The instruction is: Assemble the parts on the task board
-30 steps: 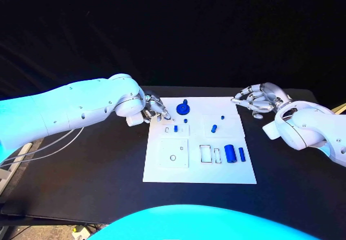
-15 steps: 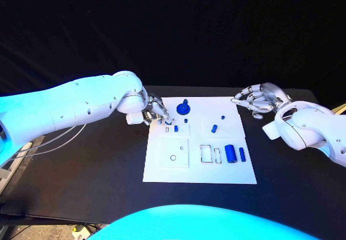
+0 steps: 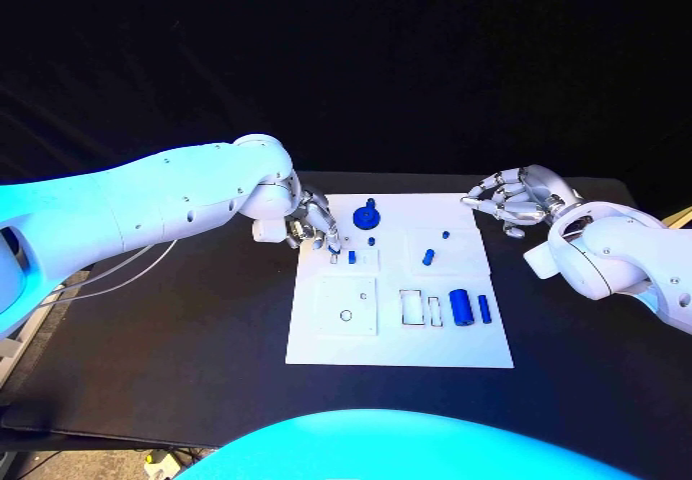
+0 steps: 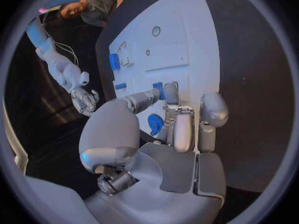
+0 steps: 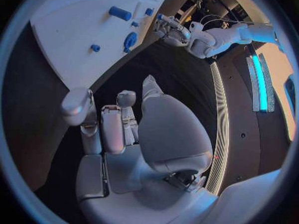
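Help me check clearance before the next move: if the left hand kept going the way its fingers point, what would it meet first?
Probably the white task board, at the small slot, just beyond the left hand; depth is uncertain.

1 table [image 3: 173, 330], black. 1 task board [image 3: 389, 345], white. 2 hands: left hand [image 3: 307, 222], right hand [image 3: 513, 200].

Blue parts on the board, approx 7 in head view: 1 round knobbed pc [image 3: 366, 215], 1 big cylinder [image 3: 460, 306], 1 slim bar [image 3: 485, 308], 1 short peg [image 3: 428, 257], 1 small peg [image 3: 351, 257], 2 tiny studs [image 3: 372, 241] [image 3: 444, 236]. Smallest ones hard to count for sure.
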